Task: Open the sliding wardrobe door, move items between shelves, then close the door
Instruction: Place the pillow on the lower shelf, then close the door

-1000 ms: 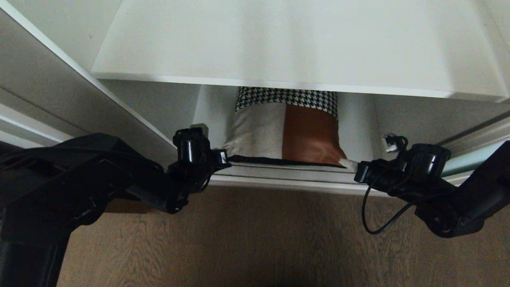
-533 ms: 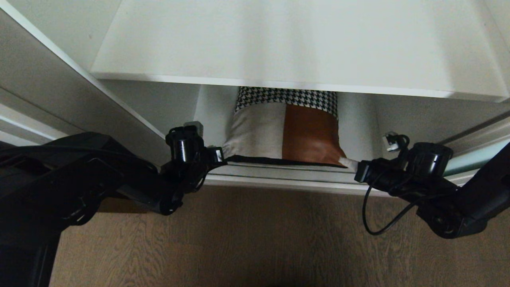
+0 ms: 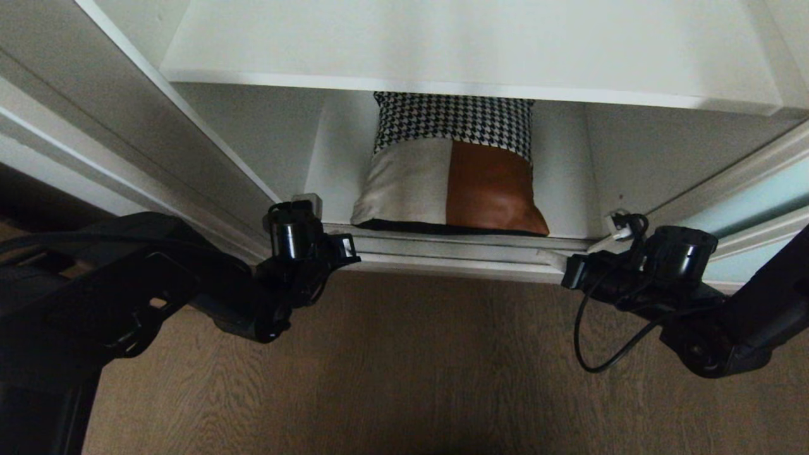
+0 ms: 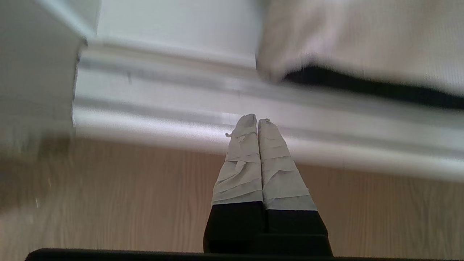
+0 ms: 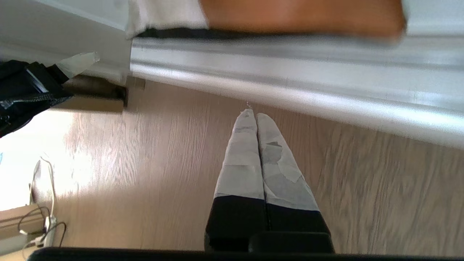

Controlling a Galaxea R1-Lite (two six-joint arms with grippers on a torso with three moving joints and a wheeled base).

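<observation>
The cushion (image 3: pixel 449 183), with a houndstooth band above beige and rust patches, lies on the lowest white shelf (image 3: pixel 562 202) under another shelf board (image 3: pixel 442 44). My left gripper (image 3: pixel 351 243) hovers shut and empty just outside the wardrobe, off the cushion's front left corner. My right gripper (image 3: pixel 548 256) is shut and empty off the front right corner. In the left wrist view the left gripper (image 4: pixel 257 121) ends over the track, short of the cushion (image 4: pixel 362 36). In the right wrist view the right gripper (image 5: pixel 255 115) is over the floor, apart from the cushion (image 5: pixel 301 14). The sliding wardrobe door (image 3: pixel 777 189) shows at the right.
A ridged metal floor track (image 3: pixel 455 249) runs along the wardrobe's front edge between the grippers and the cushion. Wooden floor (image 3: pixel 411 379) lies below both arms. The wardrobe's left side wall (image 3: pixel 126 145) stands beside the left arm. A cable loop (image 3: pixel 588 341) hangs from the right wrist.
The whole view has shifted, so the camera moved. Both gripper tips, which sat at the cushion's front corners, now stand clear of it outside the track. The cushion stays on the shelf.
</observation>
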